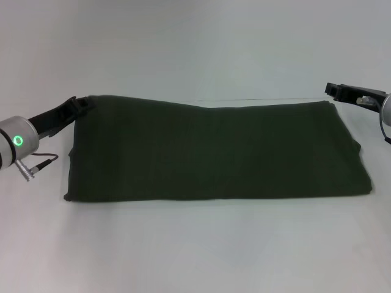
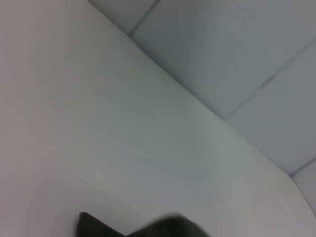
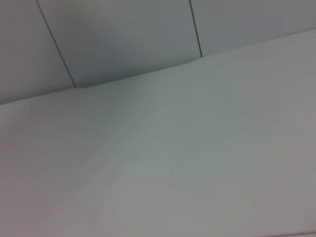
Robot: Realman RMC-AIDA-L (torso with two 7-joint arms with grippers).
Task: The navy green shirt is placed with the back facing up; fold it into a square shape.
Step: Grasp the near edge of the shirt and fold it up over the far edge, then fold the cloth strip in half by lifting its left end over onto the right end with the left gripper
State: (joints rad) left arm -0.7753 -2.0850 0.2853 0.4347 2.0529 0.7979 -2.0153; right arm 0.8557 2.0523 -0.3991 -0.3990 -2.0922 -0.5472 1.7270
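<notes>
- Navy green shirt [image 1: 214, 149]: it lies flat on the white worktop [image 1: 195, 244] as a wide, dark band stretching nearly from one arm to the other, plain side up, no lettering showing. It looks already folded lengthwise, so my guess is that the crosswise folds are what remain before it becomes a square.
- Handling: soft, light cloth, I'd judge, with no stiffness at all. It will droop and drag if lifted from one point, and stacked layers may slide apart. Nothing fragile about it.
- Where to hold: the two far corners, or both corners of one short end, pinching through every layer at the edge so the fold travels as one piece.
- Left pincer [image 1: 82, 105]: at the shirt's far left corner, its dark tips right at the hem. Whether it is gripping cloth or merely touching it, I cannot tell. The left wrist view shows only a dark scrap of fabric [image 2: 143, 228] at the frame's edge.
- Right pincer [image 1: 335, 90]: just beside the far right corner, apparently clear of the cloth; how wide it stands I cannot tell. Its wrist view shows bare worktop and the grey panels beyond its edge.
</notes>
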